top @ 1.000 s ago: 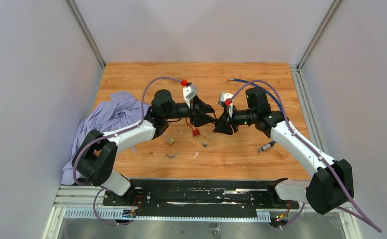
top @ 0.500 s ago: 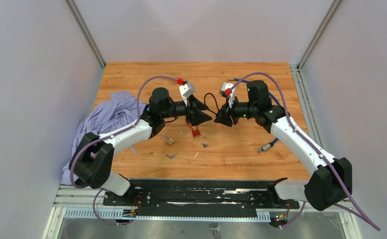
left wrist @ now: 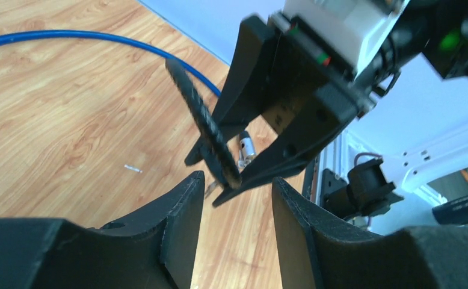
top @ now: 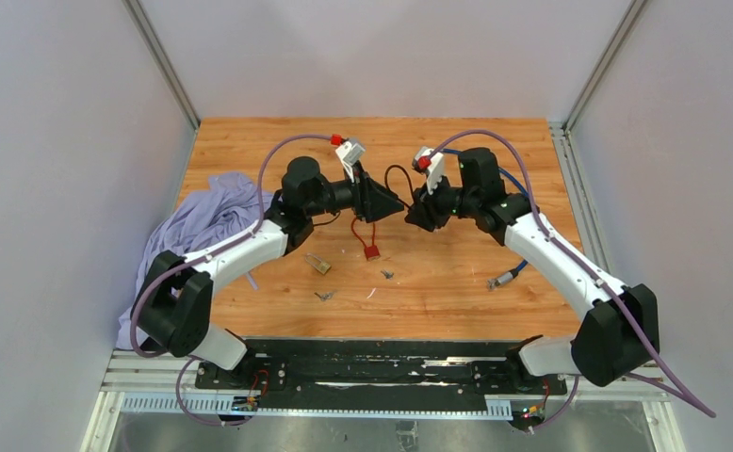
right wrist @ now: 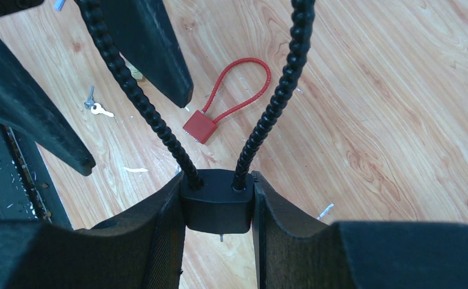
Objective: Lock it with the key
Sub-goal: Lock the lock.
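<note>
Our right tool (right wrist: 218, 180) grips the body of the black cable lock (right wrist: 216, 211), its cable loop (right wrist: 280, 90) pointing at the left tool (left wrist: 236, 180) — half open and empty, just facing it. The keys (right wrist: 97, 108) lie on the tabletop (right wrist: 370, 90), upper left of the right wrist view — we judge our left arm nearer.

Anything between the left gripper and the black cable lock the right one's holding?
Nothing visible. The left gripper, jaws apart, faces the black cable lock clamped in the right gripper across open air; red lock and keys lie on the table below.
</note>
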Available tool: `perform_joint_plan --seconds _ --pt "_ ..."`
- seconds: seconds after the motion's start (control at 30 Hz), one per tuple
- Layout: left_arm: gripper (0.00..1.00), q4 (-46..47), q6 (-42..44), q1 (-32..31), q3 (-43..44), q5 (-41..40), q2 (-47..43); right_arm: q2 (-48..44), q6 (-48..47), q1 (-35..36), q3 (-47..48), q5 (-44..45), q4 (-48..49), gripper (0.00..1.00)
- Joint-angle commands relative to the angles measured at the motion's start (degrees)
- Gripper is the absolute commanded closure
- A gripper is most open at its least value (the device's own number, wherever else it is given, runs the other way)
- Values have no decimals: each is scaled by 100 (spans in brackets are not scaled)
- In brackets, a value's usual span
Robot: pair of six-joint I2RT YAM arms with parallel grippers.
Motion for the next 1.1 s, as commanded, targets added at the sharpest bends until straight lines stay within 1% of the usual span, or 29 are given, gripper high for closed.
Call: perform_joint_plan --seconds 0.0,0.23,0.5,0.77,0.83,1.07 --pt "51 -168 -559 15 332 -223 -30 18 205 146 204 158 206 99" --pt "56 -309 -794 -1 397 -408 43 13 254 362 234 371 213 99" --pt "57 -401 -738 -123 410 -535 50 82 283 521 313 553 197 99" --pt "60 -603 -727 -211 401 -659 156 73 314 538 325 622 189 99" --pt "63 -603 -740 -230 426 -641 201 67 314 540 331 626 190 99" --pt "70 -596 -758 -249 465 -614 296 111 338 547 353 624 197 99"
